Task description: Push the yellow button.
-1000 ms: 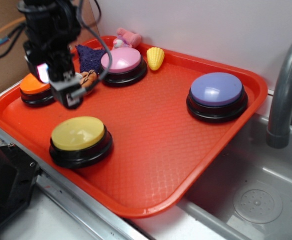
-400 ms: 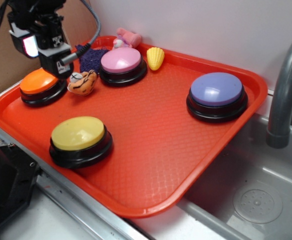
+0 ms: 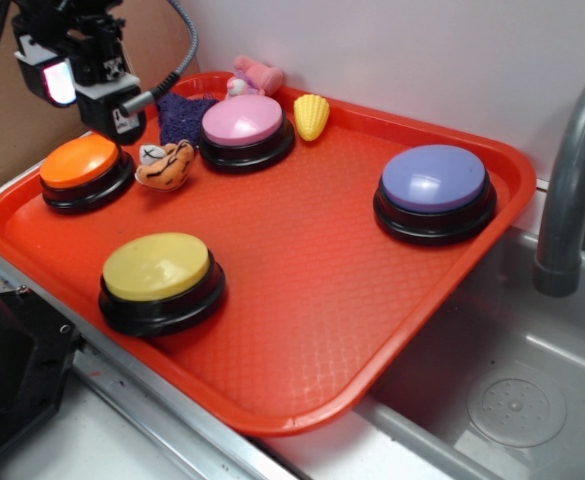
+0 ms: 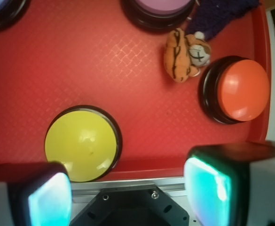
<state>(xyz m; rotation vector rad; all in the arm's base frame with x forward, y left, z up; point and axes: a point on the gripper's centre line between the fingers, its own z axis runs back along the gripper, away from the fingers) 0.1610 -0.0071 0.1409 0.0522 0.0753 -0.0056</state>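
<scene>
1. The yellow button sits near the front edge of the red tray, well below and in front of the gripper.
2. The gripper hangs above the orange button, seemingly clear of it, jaws apart and empty.
3. A tiger toy lies beside the orange button.

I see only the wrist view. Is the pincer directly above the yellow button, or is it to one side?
Observer: To one side. In the exterior view the pincer hangs by the orange button, away from the yellow button.
Operator: Does it touch the orange one?
Observer: It seems not; the whole orange top shows.
Operator: Is anything beside the pink button?
Observer: Yes, a small yellow corn toy lies beside the pink button.
</scene>
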